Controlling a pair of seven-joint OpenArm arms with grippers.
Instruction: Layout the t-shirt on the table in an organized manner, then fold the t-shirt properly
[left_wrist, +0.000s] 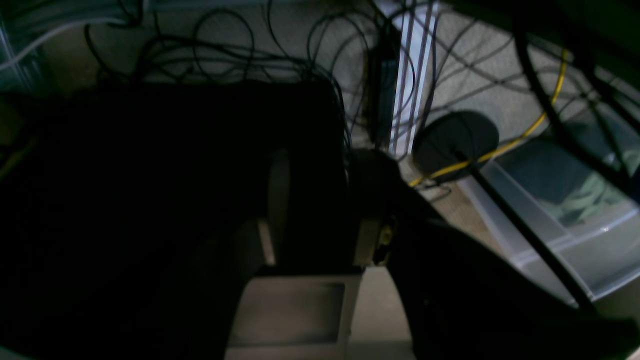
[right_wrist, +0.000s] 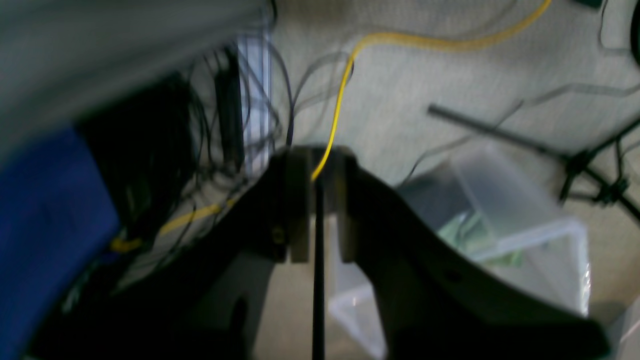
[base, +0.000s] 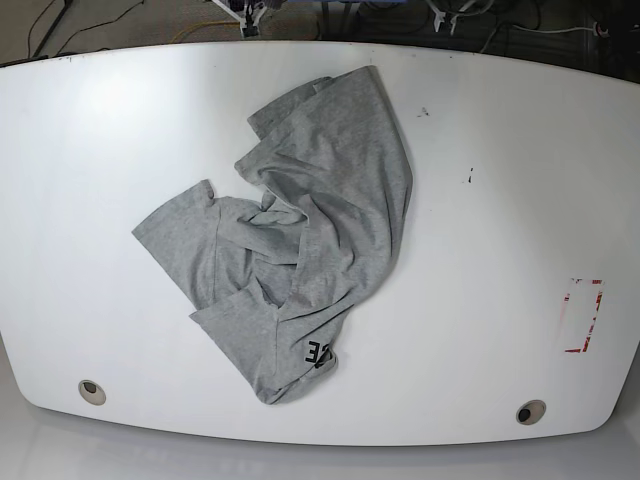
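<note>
You are at the very start: nothing of the layout or the fold is done yet. In the base view, the near rim of the table (base: 320, 440) carries two round grommet holes, one at about seven o'clock (base: 91, 391) and one at about five o'clock (base: 530, 411), with a red-outlined rectangle mark (base: 583, 316) out toward four o'clock. The t-shirt (base: 330, 200) lies crumpled just left of the table's centre, bunched and twisted on itself, a scrap of black lettering (base: 318, 352) showing on its near corner toward six o'clock, one flat flap reaching toward nine o'clock and a longer panel running up toward twelve. Neither arm is over the table; both wrist cameras look down at the floor with cables and a clear plastic bin (right_wrist: 520, 235). The right gripper (right_wrist: 316, 212) has its jaws nearly together with only a narrow slit between them, holding nothing. The left gripper (left_wrist: 312, 210) is dark but its jaws stand partly apart, empty. All remains: spread the shirt flat, straighten sleeves and hem, then fold.
</note>
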